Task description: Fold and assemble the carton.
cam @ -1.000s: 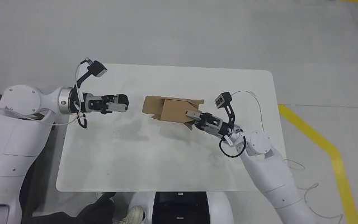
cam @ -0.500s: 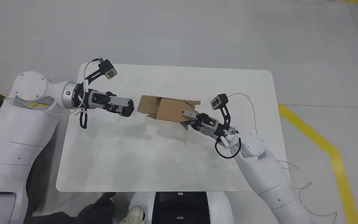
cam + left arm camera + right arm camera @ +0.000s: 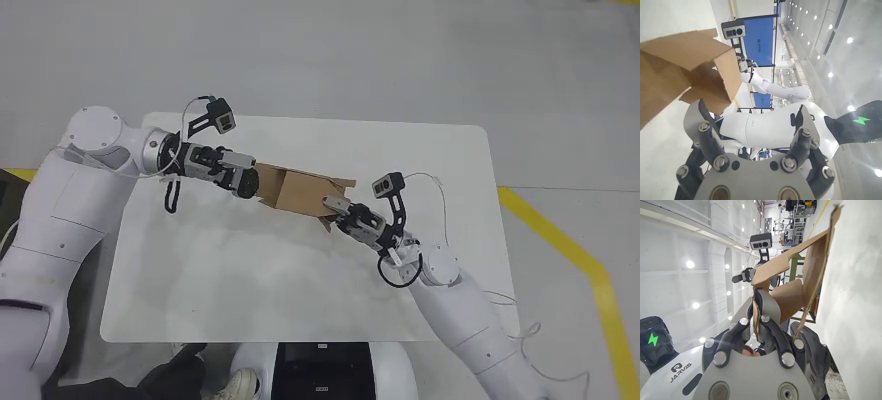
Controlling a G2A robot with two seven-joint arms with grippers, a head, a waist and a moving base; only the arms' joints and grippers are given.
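A brown cardboard carton (image 3: 300, 190) is held up in the air above the middle of the white table (image 3: 250, 280), its flaps loose at both ends. My right gripper (image 3: 330, 207) is shut on a flap at the carton's right end; in the right wrist view the cardboard edge (image 3: 755, 317) sits pinched between the fingers. My left gripper (image 3: 245, 180) is at the carton's left end, open. In the left wrist view its fingers (image 3: 704, 113) stand wide apart just short of the carton's open flaps (image 3: 711, 75).
The table's far edge (image 3: 320, 120) is just beyond the carton. The right arm's camera mount (image 3: 388, 184) stands just right of the carton.
My left gripper has moved right along the table from well left of the carton up to its left end. The right gripper, shut on the flap, has drifted slightly left with the carton.
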